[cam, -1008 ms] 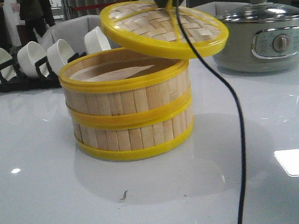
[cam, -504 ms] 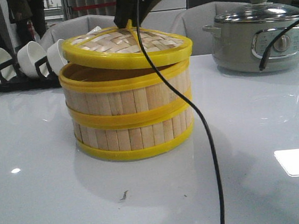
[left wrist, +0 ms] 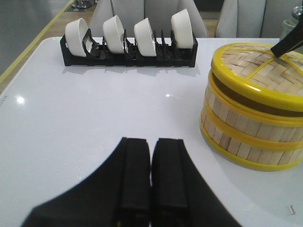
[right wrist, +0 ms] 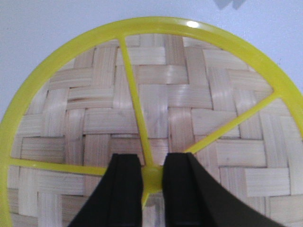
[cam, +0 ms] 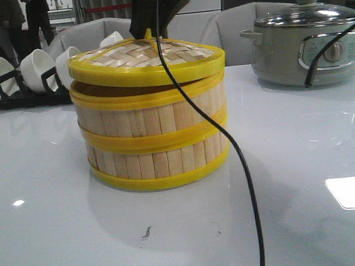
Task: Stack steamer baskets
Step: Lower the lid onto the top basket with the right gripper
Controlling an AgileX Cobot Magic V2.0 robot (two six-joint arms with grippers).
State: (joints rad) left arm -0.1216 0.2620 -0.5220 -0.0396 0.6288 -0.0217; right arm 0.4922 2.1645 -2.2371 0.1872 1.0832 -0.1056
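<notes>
Two steamer baskets stand stacked at the table's middle, the upper (cam: pixel 150 113) on the lower (cam: pixel 158 163); they also show in the left wrist view (left wrist: pixel 246 130). My right gripper (cam: pixel 149 31) is shut on the yellow knob (right wrist: pixel 152 176) of the woven lid (cam: pixel 147 60), holding it over the upper basket, slightly tilted, with a dark gap showing on the left. The lid fills the right wrist view (right wrist: pixel 156 104). My left gripper (left wrist: pixel 152 146) is shut and empty over bare table, left of the stack.
A black rack of white bowls (cam: pixel 32 75) stands at the back left, also in the left wrist view (left wrist: pixel 128 40). A grey electric pot (cam: pixel 311 43) stands at the back right. A black cable (cam: pixel 244 164) hangs in front of the stack.
The right gripper has carried the lid left and down, from tilted high over the stack's right side to nearly level right over the upper basket.
</notes>
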